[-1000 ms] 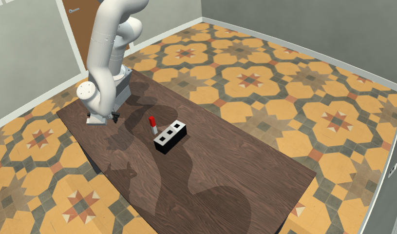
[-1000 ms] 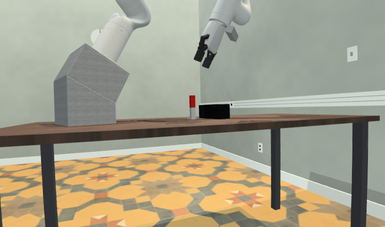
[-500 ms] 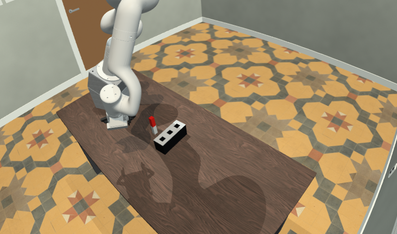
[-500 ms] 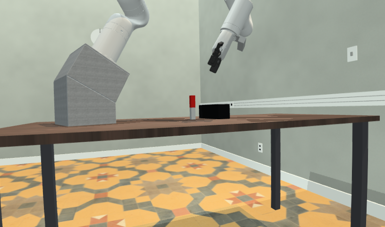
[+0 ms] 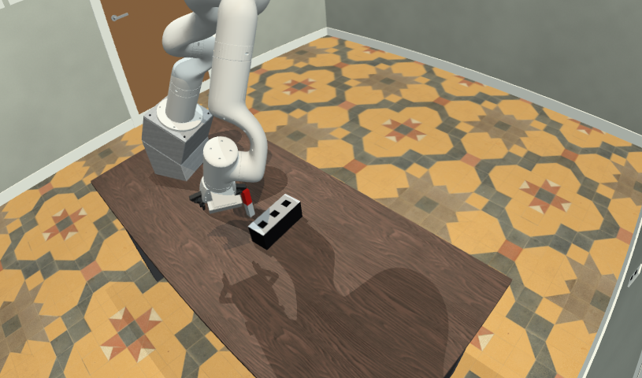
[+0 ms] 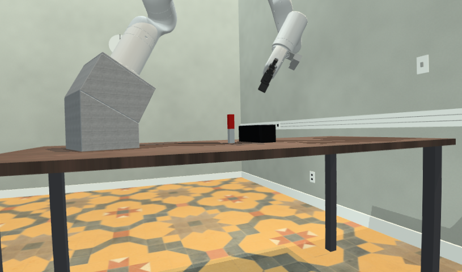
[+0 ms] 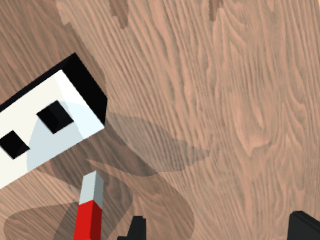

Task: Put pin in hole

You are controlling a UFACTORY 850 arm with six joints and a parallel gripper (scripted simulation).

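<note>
The pin (image 5: 247, 201) stands upright on the wooden table, grey end down and red end up, just left of the block (image 5: 274, 220). The block is black with a white top and three square holes in a row. Both show in the side view, the pin (image 6: 230, 128) beside the block (image 6: 257, 133). My gripper (image 6: 266, 79) hangs open and empty, tilted, well above the table and the block. In the wrist view the pin (image 7: 88, 216) lies at the lower left of the open fingers, and part of the block (image 7: 47, 123) is at the left edge.
The grey base pedestal (image 5: 176, 140) of the arm stands at the table's back corner, behind the pin. The arm's wrist (image 5: 220, 168) hides most of the gripper in the overhead view. The table's long edges run well away on both sides of the block.
</note>
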